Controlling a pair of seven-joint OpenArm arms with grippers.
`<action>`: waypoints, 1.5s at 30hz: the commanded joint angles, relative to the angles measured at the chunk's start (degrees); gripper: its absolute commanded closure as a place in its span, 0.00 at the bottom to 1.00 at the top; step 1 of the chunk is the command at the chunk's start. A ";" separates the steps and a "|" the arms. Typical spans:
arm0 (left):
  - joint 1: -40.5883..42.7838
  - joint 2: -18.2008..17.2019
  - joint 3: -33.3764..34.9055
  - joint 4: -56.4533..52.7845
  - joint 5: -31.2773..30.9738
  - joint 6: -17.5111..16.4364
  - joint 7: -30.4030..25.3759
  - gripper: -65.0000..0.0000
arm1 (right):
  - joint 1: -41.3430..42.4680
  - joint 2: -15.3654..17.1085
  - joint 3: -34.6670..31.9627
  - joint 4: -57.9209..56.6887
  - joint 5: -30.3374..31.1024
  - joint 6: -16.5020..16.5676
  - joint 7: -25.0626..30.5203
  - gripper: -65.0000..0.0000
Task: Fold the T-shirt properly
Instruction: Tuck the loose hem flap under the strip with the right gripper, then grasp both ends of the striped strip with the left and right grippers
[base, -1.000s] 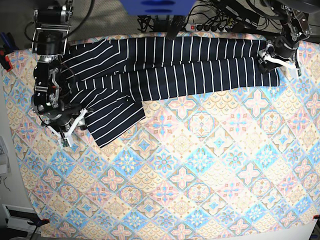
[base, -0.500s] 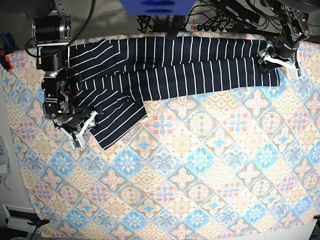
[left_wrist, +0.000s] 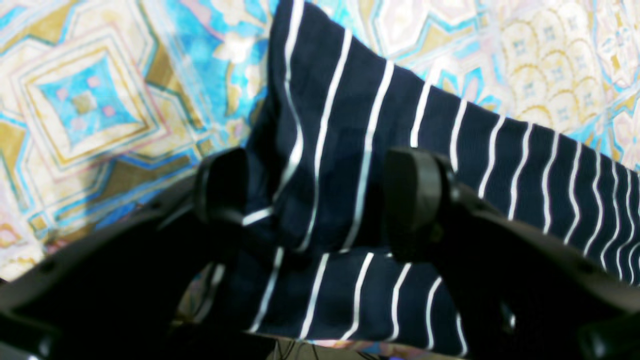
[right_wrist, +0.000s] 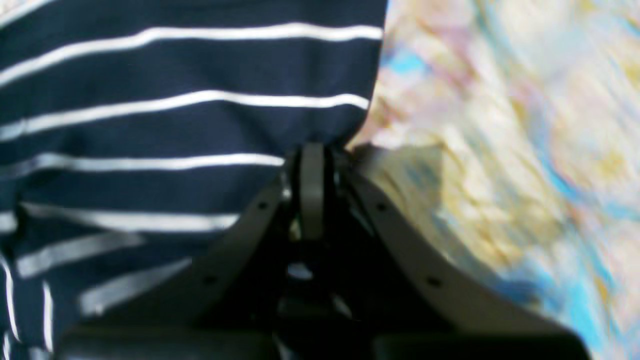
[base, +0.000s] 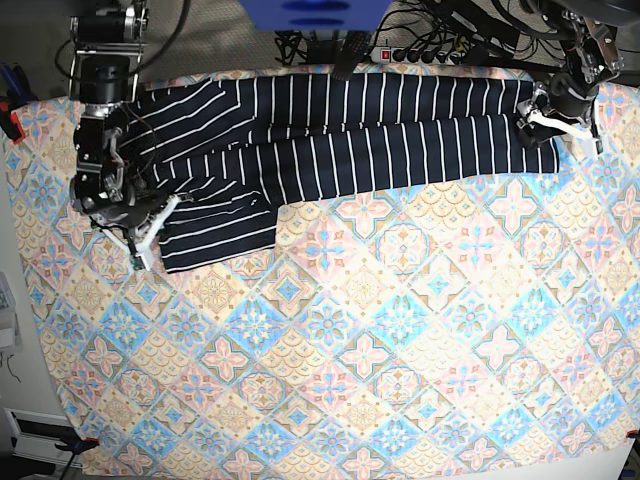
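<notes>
The T-shirt (base: 340, 135) lies along the far edge of the surface, spread as a long folded band on the pastel diamond-patterned tablecloth (base: 380, 340), its white stripes running across the dark navy cloth. In the base view one sleeve end bends toward the near side at the left, forming a flap that lies flat on the tablecloth. The right gripper (base: 148, 243) sits at the outer corner of that flap; in the right wrist view (right_wrist: 311, 165) its fingers are pressed together, pinching the edge of the T-shirt (right_wrist: 175, 100) right at the hem corner, with the tablecloth (right_wrist: 500, 150) blurred beside it. At the opposite end of the band, on the right of the base view, the left gripper (base: 558, 122) rests over the end of the shirt. The left wrist view shows its fingers (left_wrist: 220, 185) spread wide, one on either side of a raised fold of striped cloth (left_wrist: 350, 165); whether they touch the cloth cannot be told. A power strip (base: 420, 55) and cables lie beyond the far edge of the surface.
</notes>
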 joint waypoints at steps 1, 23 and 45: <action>-0.04 -0.75 -0.41 0.82 -0.59 -0.32 -0.54 0.36 | 0.49 0.98 1.51 4.42 1.39 0.06 0.01 1.00; -1.09 -0.84 -0.41 0.56 -0.59 -0.32 -0.63 0.36 | -28.44 0.89 20.06 34.05 24.95 0.06 -14.23 0.99; -2.41 -0.93 -9.64 0.56 -0.50 -0.50 -0.54 0.35 | -26.68 -6.15 8.10 34.67 24.95 -0.20 -5.97 0.72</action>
